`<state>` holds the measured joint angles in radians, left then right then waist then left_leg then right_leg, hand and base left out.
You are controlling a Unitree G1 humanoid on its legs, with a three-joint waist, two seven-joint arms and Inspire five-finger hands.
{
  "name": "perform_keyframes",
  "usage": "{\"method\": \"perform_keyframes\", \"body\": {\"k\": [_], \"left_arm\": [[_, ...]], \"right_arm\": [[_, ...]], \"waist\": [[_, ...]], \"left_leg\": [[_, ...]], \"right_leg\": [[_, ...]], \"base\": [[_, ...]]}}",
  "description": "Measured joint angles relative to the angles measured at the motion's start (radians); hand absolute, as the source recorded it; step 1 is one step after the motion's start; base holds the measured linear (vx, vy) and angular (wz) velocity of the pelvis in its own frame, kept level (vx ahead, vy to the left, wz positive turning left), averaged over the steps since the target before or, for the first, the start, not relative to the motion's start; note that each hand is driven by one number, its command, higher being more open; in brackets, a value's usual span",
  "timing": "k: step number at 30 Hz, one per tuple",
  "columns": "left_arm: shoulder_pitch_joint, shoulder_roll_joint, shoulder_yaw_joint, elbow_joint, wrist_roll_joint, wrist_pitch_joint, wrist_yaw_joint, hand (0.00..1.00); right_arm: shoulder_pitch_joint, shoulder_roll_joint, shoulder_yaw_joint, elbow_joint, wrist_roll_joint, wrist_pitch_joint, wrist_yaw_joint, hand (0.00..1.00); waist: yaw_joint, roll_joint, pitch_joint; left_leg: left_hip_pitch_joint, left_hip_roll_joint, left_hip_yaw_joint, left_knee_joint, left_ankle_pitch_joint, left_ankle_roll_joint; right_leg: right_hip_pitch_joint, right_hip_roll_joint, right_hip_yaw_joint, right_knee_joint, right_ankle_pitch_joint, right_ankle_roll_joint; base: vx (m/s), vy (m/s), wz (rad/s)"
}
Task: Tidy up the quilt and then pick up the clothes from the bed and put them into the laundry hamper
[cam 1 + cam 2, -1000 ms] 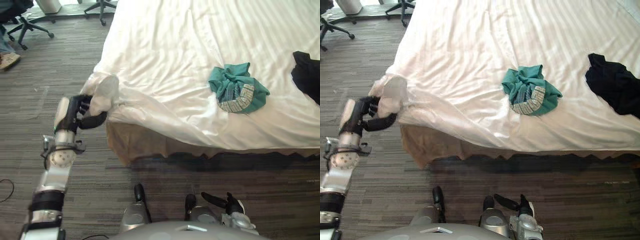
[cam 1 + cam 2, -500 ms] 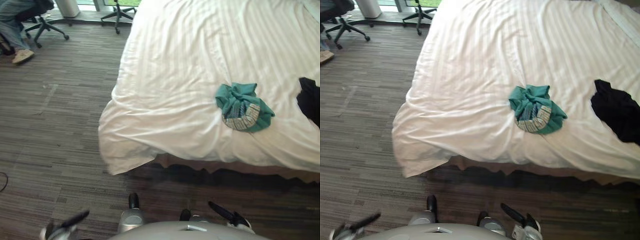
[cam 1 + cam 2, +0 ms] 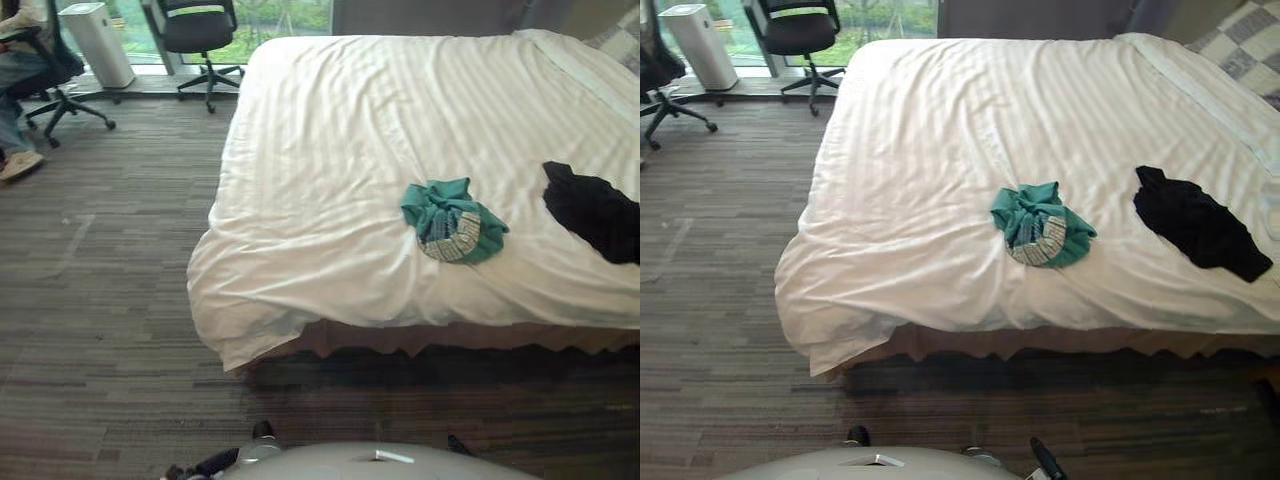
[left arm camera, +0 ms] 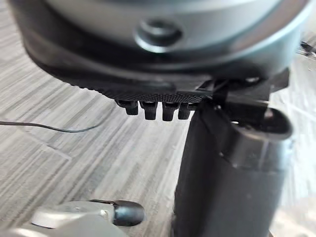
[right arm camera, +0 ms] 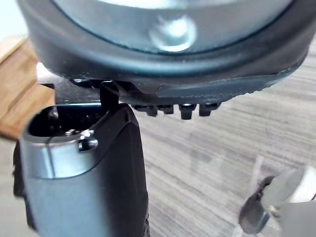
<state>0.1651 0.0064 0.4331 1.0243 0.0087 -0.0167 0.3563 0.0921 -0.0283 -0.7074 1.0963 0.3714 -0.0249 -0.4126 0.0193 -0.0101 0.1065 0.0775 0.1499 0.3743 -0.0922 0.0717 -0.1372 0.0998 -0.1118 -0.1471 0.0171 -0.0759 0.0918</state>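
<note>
A white striped quilt lies spread over the bed, its near left corner drooping off the edge toward the floor. A crumpled teal garment sits on the quilt near the front edge. A black garment lies to its right. My left hand hangs low beside my body, over the carpet, well short of the bed. In the left wrist view this hand is open with straight fingers and holds nothing. My right hand also hangs low and open, fingers straight above the floor.
Two office chairs and a white upright appliance stand at the far left by the window. A seated person's leg and shoe show at the left edge. A checked pillow lies at the bed's far right. Carpet surrounds the bed.
My left hand has let go of the quilt's corner and dropped to my side, fingers now straight. The corner has fallen over the bed's edge. The camera has tilted up, showing more bed.
</note>
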Motion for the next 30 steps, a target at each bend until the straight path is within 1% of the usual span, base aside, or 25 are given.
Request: {"method": "perform_keyframes", "body": {"k": [2, 4, 5, 6, 7, 8, 9, 10, 11, 12, 14, 18, 20, 21, 23, 25, 26, 28, 29, 30], "left_arm": [[-0.013, 0.005, -0.044, -0.017, 0.002, -0.008, -0.002, 1.0], [-0.019, 0.011, -0.08, -0.028, 0.002, -0.012, -0.005, 1.0], [-0.023, 0.013, -0.103, -0.037, 0.003, -0.021, -0.011, 1.0], [-0.024, 0.014, -0.113, -0.043, 0.004, -0.024, -0.013, 1.0], [-0.023, 0.013, -0.126, -0.051, 0.014, -0.025, -0.02, 1.0], [-0.024, 0.015, -0.138, -0.056, 0.032, -0.025, -0.023, 1.0], [-0.024, 0.018, -0.148, -0.059, 0.039, -0.025, -0.023, 1.0], [-0.024, 0.019, -0.159, -0.064, 0.039, -0.025, -0.025, 1.0], [-0.024, 0.02, -0.164, -0.065, 0.04, -0.025, -0.028, 1.0], [-0.024, 0.02, -0.165, -0.065, 0.039, -0.025, -0.029, 1.0], [-0.023, 0.029, -0.191, -0.065, 0.039, -0.025, -0.03, 1.0], [-0.021, 0.042, -0.223, -0.065, 0.039, -0.026, -0.039, 1.0], [-0.017, 0.05, -0.235, -0.065, 0.042, -0.026, -0.046, 1.0], [-0.016, 0.053, -0.239, -0.065, 0.042, -0.026, -0.054, 1.0], [-0.016, 0.056, -0.244, -0.065, 0.044, -0.026, -0.059, 1.0], [-0.016, 0.071, -0.277, -0.066, 0.081, -0.028, -0.062, 1.0], [-0.015, 0.077, -0.282, -0.066, 0.083, -0.029, -0.063, 1.0], [-0.014, 0.093, -0.31, -0.066, 0.083, -0.032, -0.066, 1.0], [-0.014, 0.094, -0.317, -0.066, 0.083, -0.033, -0.068, 1.0], [-0.014, 0.096, -0.319, -0.066, 0.082, -0.033, -0.069, 1.0]], "right_arm": [[-0.013, -0.037, -0.062, -0.03, 0.015, 0.0, -0.002, 1.0], [-0.034, -0.085, -0.107, -0.062, 0.038, 0.0, -0.012, 1.0], [-0.049, -0.115, -0.12, -0.119, 0.038, 0.001, -0.022, 1.0], [-0.054, -0.123, -0.122, -0.15, 0.037, 0.001, -0.029, 1.0], [-0.07, -0.137, -0.125, -0.219, 0.035, 0.001, -0.043, 1.0], [-0.081, -0.142, -0.122, -0.31, 0.027, 0.002, -0.061, 0.0], [-0.084, -0.146, -0.115, -0.355, 0.026, 0.001, -0.07, 0.0], [-0.094, -0.162, -0.094, -0.438, 0.006, 0.002, -0.085, 0.0], [-0.105, -0.178, -0.065, -0.525, -0.038, 0.002, -0.101, 0.0], [-0.111, -0.185, -0.05, -0.569, -0.061, 0.0, -0.104, 0.0], [-0.134, -0.236, 0.017, -0.678, -0.156, -0.001, -0.108, 0.0], [-0.179, -0.3, 0.131, -0.774, -0.281, -0.002, -0.112, 0.0], [-0.194, -0.322, 0.209, -0.828, -0.35, -0.002, -0.104, 0.0], [-0.21, -0.343, 0.275, -0.867, -0.39, -0.004, -0.093, 0.0], [-0.243, -0.364, 0.345, -0.897, -0.404, -0.004, -0.079, 0.0], [-0.311, -0.408, 0.474, -0.938, -0.409, -0.012, -0.052, 0.0], [-0.33, -0.417, 0.509, -0.941, -0.414, -0.015, -0.042, 0.0], [-0.4, -0.431, 0.63, -0.943, -0.442, -0.04, -0.006, 0.0], [-0.447, -0.428, 0.694, -0.943, -0.438, -0.051, 0.016, 0.0], [-0.474, -0.426, 0.726, -0.943, -0.431, -0.053, 0.027, 0.0]], "waist": [[-0.007, 0.001, -0.002], [-0.025, 0.004, -0.003], [-0.035, 0.005, -0.004], [-0.039, 0.005, -0.004], [-0.049, 0.005, -0.003], [-0.052, 0.006, -0.004], [-0.052, 0.009, -0.006], [-0.053, 0.008, -0.006], [-0.053, 0.01, -0.006], [-0.054, 0.011, -0.006], [-0.056, 0.012, -0.006], [-0.059, 0.01, -0.006], [-0.062, 0.009, -0.004], [-0.065, 0.008, -0.004], [-0.066, 0.004, -0.002], [-0.066, 0.008, -0.004], [-0.066, 0.005, -0.002], [-0.055, -0.009, 0.006], [-0.046, -0.015, 0.009], [-0.041, -0.017, 0.01]], "left_leg": [[0.0, -0.004, 0.009, 0.0, -0.003, 0.0], [0.001, -0.017, 0.009, 0.0, -0.008, 0.001], [0.002, -0.018, 0.012, 0.001, -0.011, 0.0], [0.002, -0.018, 0.012, 0.001, -0.011, 0.0], [0.003, -0.018, 0.012, 0.001, -0.012, -0.001], [0.004, -0.015, 0.014, 0.001, -0.014, -0.003], [0.004, -0.014, 0.016, 0.001, -0.014, -0.003], [0.004, -0.012, 0.017, 0.001, -0.014, -0.003], [0.001, -0.01, 0.018, 0.001, -0.014, -0.003], [0.001, -0.01, 0.02, 0.001, -0.014, -0.003], [0.001, -0.011, 0.016, 0.001, -0.014, -0.003], [-0.002, -0.018, 0.001, 0.0, -0.011, 0.001], [-0.003, -0.022, -0.008, 0.0, -0.008, 0.004], [-0.006, -0.025, -0.019, 0.0, -0.005, 0.008], [-0.014, -0.03, -0.026, 0.0, -0.002, 0.013], [-0.033, -0.038, -0.037, 0.0, 0.005, 0.021], [-0.034, -0.039, -0.04, 0.0, 0.006, 0.022], [-0.034, -0.039, -0.049, 0.0, 0.011, 0.025], [-0.036, -0.035, -0.055, 0.001, 0.015, 0.026], [-0.038, -0.034, -0.059, 0.001, 0.017, 0.026]], "right_leg": [[-0.008, -0.008, 0.011, 0.002, 0.003, 0.001], [-0.01, -0.01, 0.017, 0.0, 0.003, 0.002], [-0.012, -0.011, 0.022, -0.001, 0.003, 0.002], [-0.012, -0.011, 0.023, -0.001, 0.003, 0.002], [-0.012, -0.011, 0.025, -0.001, 0.003, 0.002], [-0.014, -0.011, 0.029, -0.001, 0.003, 0.002], [-0.014, -0.01, 0.031, -0.001, 0.003, 0.002], [-0.018, -0.008, 0.034, 0.0, 0.003, 0.002], [-0.024, -0.007, 0.038, 0.002, 0.003, 0.002], [-0.027, -0.007, 0.04, 0.003, 0.003, 0.002], [-0.029, -0.007, 0.039, 0.011, 0.003, 0.002], [-0.03, -0.011, 0.033, 0.021, -0.001, 0.008], [-0.031, -0.012, 0.026, 0.025, -0.002, 0.01], [-0.032, -0.017, 0.015, 0.031, -0.005, 0.014], [-0.04, -0.022, 0.01, 0.032, -0.005, 0.014], [-0.048, -0.027, 0.002, 0.034, 0.0, 0.021], [-0.047, -0.028, -0.003, 0.034, 0.001, 0.023], [-0.041, -0.028, -0.013, 0.034, 0.003, 0.025], [-0.04, -0.025, -0.013, 0.032, 0.01, 0.035], [-0.04, -0.024, -0.014, 0.032, 0.013, 0.038]], "base": [[0.12, 0.025, -0.19], [0.1, 0.024, -0.08], [0.09, 0.013, -0.07], [0.09, 0.01, -0.06], [0.07, 0.01, -0.03], [0.05, 0.008, -0.05], [0.02, -0.002, -0.08], [0.01, -0.015, -0.08], [0.0, -0.015, -0.09], [-0.01, -0.008, -0.07], [0.0, 0.0, 0.0], [-0.04, 0.006, 0.08], [-0.04, 0.0, 0.12], [-0.05, 0.014, 0.17], [-0.04, 0.02, 0.14], [-0.02, 0.031, 0.14], [0.0, 0.022, 0.14], [-0.01, 0.009, 0.13], [-0.01, -0.001, 0.11], [-0.01, -0.001, 0.14]]}}
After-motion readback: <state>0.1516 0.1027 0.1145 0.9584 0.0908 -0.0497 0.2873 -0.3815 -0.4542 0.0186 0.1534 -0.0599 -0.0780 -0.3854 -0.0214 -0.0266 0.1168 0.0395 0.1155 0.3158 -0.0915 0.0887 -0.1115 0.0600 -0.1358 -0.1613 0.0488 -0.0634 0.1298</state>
